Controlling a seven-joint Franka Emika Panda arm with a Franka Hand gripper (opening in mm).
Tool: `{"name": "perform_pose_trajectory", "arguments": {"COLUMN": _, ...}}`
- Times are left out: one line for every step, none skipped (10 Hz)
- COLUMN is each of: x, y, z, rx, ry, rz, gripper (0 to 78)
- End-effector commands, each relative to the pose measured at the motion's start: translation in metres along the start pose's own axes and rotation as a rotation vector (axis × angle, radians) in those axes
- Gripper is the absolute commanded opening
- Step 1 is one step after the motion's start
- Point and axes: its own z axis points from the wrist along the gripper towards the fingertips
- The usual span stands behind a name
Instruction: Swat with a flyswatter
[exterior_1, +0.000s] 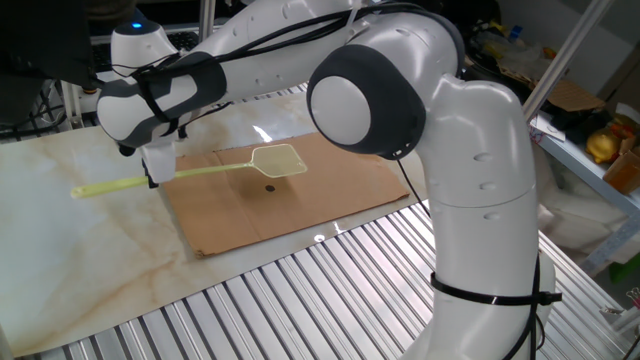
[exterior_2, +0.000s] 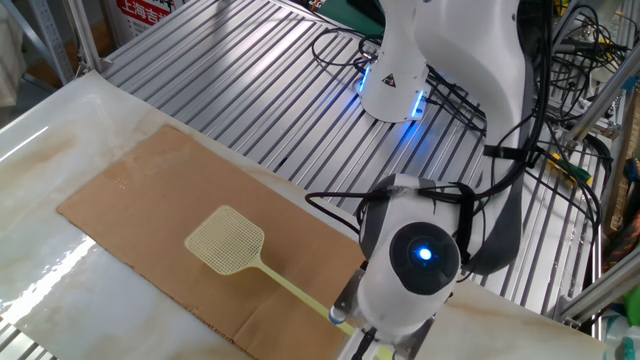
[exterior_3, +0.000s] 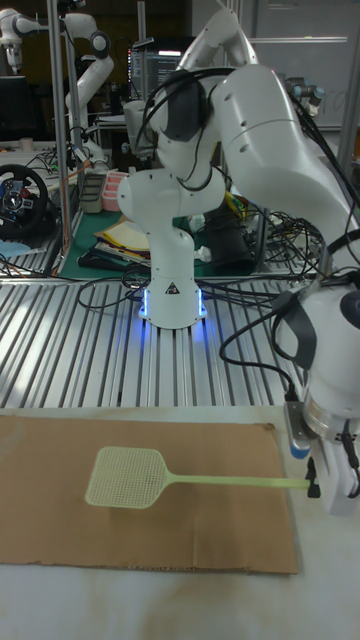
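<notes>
The pale yellow-green flyswatter lies nearly level over the brown cardboard sheet, its mesh head just beyond a small dark spot. My gripper is shut on the thin handle, and the handle's end sticks out to the left past the fingers. In the other fixed view the flyswatter's head sits over the cardboard and the wrist hides most of the gripper. The tall fixed view shows the flyswatter low over the cardboard, held at the right by the gripper. Whether the head touches the cardboard is unclear.
The cardboard lies on a pale marbled board beside ribbed metal decking. The arm's base glows blue behind, with cables around it. Cluttered shelves stand at the right.
</notes>
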Motion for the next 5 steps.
{"name": "perform_pose_trajectory", "arguments": {"x": 0.0004, "y": 0.0011, "z": -0.0028, "rx": -0.007, "ry": -0.004, "rz": -0.007, "gripper": 1.2}}
{"name": "perform_pose_trajectory", "arguments": {"x": 0.0004, "y": 0.0011, "z": -0.0028, "rx": -0.007, "ry": 0.003, "rz": 0.000, "gripper": 1.2}}
{"name": "perform_pose_trajectory", "arguments": {"x": 0.0004, "y": 0.0011, "z": -0.0028, "rx": -0.007, "ry": 0.016, "rz": -0.013, "gripper": 1.2}}
{"name": "perform_pose_trajectory", "arguments": {"x": 0.0004, "y": 0.0011, "z": -0.0028, "rx": -0.008, "ry": 0.015, "rz": -0.017, "gripper": 1.2}}
{"name": "perform_pose_trajectory", "arguments": {"x": 0.0004, "y": 0.0011, "z": -0.0028, "rx": -0.023, "ry": -0.011, "rz": -0.057, "gripper": 1.2}}
